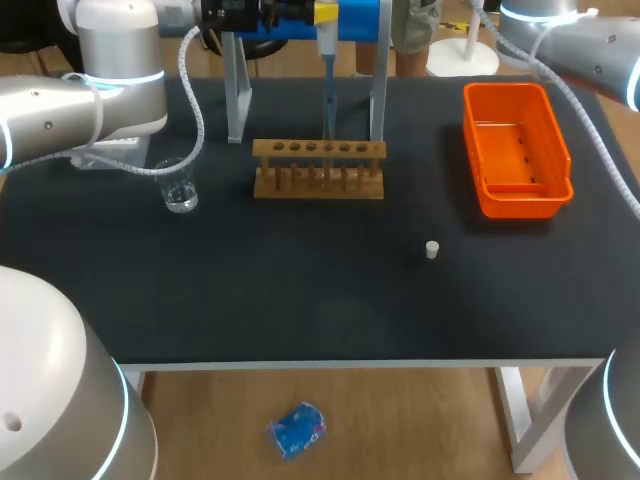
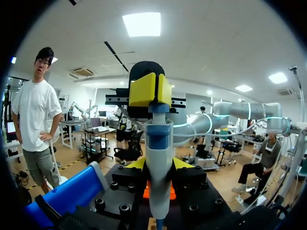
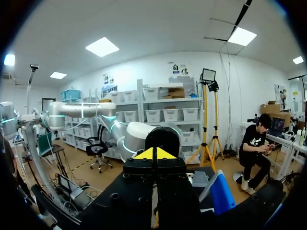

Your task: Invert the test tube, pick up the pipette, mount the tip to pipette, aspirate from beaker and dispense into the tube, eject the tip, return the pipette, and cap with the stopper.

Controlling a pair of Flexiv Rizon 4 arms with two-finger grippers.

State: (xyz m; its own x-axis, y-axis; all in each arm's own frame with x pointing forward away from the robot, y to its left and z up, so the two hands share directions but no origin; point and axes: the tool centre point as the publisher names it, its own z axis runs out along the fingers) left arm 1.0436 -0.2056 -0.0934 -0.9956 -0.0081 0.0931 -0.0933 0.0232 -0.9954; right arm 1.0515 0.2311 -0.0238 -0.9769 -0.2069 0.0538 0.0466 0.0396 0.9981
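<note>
- Left wrist view: the left gripper (image 2: 159,164) is clamped on the upright pipette (image 2: 158,139), with one yellow tip against each side of its white barrel.
- Right wrist view: the right gripper (image 3: 154,154) is closed, tips together, holding nothing.
- Head view only: the pipette hangs just behind the wooden rack (image 1: 318,168). The beaker (image 1: 180,186) stands left of the rack, and the stopper (image 1: 432,250) lies well apart.

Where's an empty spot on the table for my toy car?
The wide front strip of the table, from the wooden rack to the front edge, is bare except the little white stopper. The gap between rack and orange bin is free too. The back is crowded: glass, rack, pipette stand.
</note>
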